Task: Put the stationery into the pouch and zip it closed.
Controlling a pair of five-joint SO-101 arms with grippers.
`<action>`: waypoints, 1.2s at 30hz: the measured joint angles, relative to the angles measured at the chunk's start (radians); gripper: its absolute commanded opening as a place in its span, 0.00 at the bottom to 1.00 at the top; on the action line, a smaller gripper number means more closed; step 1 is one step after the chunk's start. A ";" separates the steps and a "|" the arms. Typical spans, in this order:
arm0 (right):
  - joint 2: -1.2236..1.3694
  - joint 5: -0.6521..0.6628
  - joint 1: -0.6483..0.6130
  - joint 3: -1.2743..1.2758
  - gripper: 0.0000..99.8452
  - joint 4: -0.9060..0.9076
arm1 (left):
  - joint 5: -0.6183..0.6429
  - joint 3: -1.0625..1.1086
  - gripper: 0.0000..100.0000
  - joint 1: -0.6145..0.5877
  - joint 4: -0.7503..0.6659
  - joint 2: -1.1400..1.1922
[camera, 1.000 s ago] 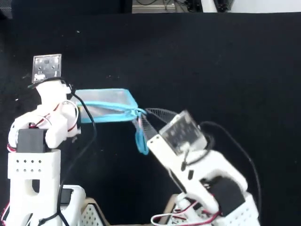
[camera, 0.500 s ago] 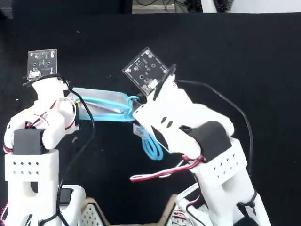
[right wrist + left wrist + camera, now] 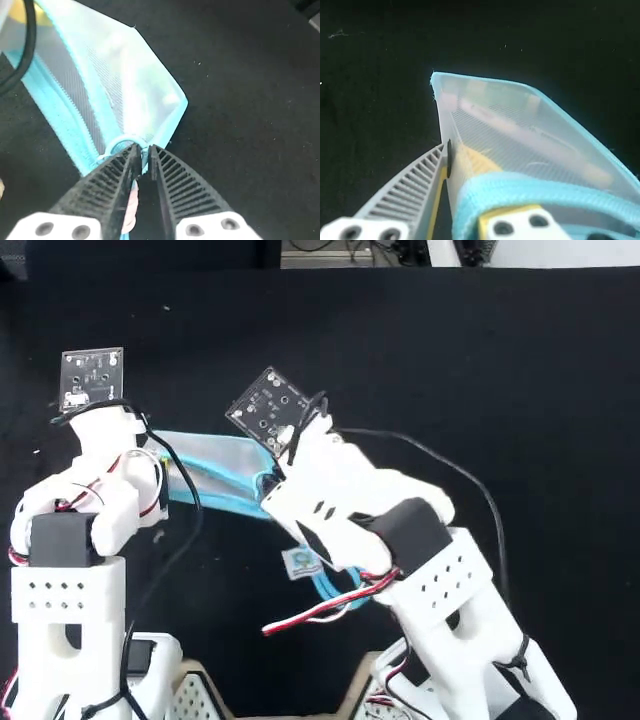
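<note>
Fingers, high view: the left arm (image 3: 100,495) had its pair at the pouch's (image 3: 215,455) 9 o'clock end and the right arm (image 3: 340,500) had its pair at the 3 o'clock end; both pairs were largely hidden under the arms.
Pouch, high view: it stretched between the two arms, toward 10 o'clock from the centre of the black counter (image 3: 500,390).
Strap, high view: a blue strap (image 3: 335,590) with a small tag (image 3: 303,562) trailed toward 5 o'clock from the pouch.
Left wrist view: the left fingers (image 3: 437,162) were clamped on one end of the pouch (image 3: 530,135); pale stationery (image 3: 540,145) showed through its mesh.
Right wrist view: the right fingers (image 3: 133,156) were almost closed, pinching the zip pull (image 3: 125,144) at a corner of the pouch (image 3: 125,85).
</note>
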 measured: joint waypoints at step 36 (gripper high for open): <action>-0.012 0.000 -0.120 -0.063 0.12 0.184 | 0.002 0.000 0.03 -0.101 0.006 0.000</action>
